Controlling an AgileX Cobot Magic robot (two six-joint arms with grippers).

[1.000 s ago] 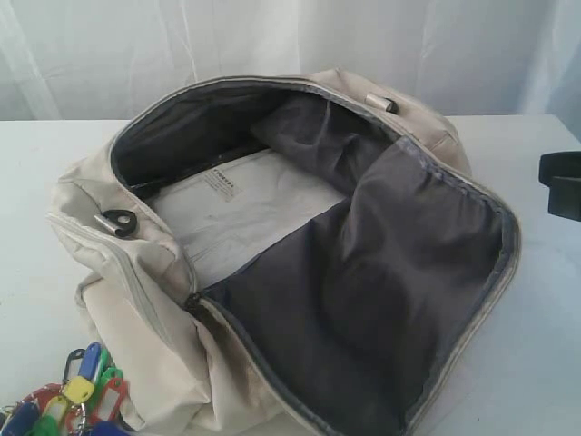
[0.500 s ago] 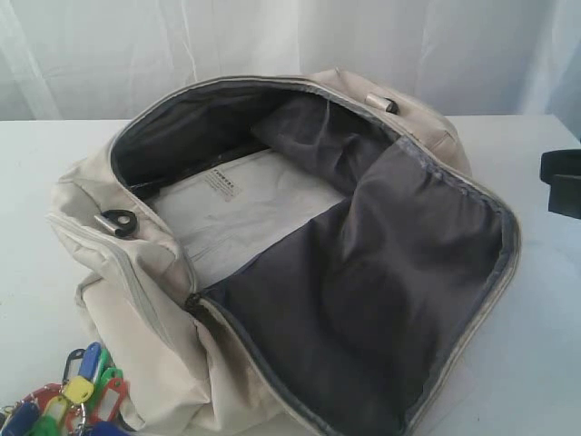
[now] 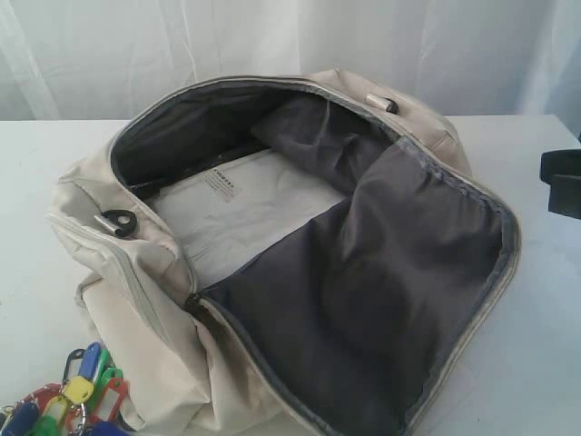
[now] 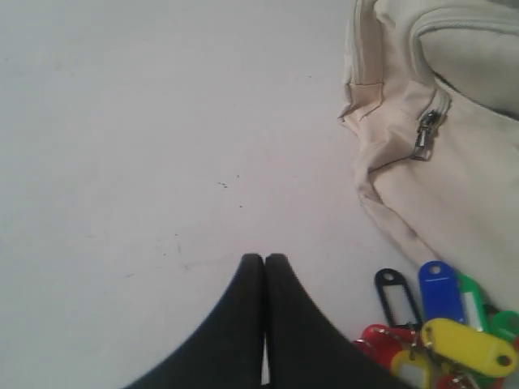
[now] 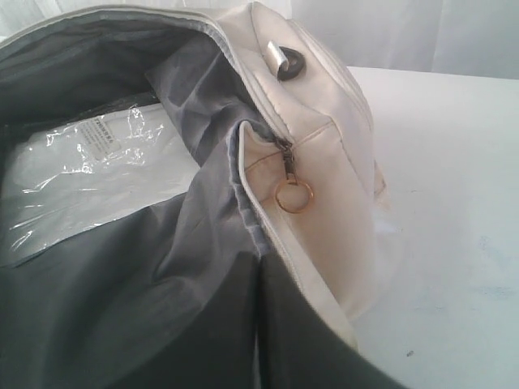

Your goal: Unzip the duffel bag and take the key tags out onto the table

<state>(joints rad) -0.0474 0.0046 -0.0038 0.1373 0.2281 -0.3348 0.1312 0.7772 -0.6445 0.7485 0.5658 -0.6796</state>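
The cream duffel bag [image 3: 154,345] lies on the white table [image 3: 545,363] with its main zip wide open, showing dark grey lining [image 3: 381,300]. The key tags [image 3: 68,400], red, blue, green and yellow, lie on the table against the bag's front left corner. In the left wrist view my left gripper [image 4: 264,258] hangs shut and empty over bare table [image 4: 122,121], just beside the key tags [image 4: 454,340]. My right gripper [image 5: 259,259] is shut on nothing, pointing at the bag's open rim near a ringed zip pull [image 5: 290,190].
A flat plastic-wrapped sheet [image 3: 236,209] lies in the bottom of the bag. A black part of the right arm [image 3: 563,182] shows at the right edge of the exterior view. The small front pocket's zip pull [image 4: 424,136] hangs closed. White curtain behind the table.
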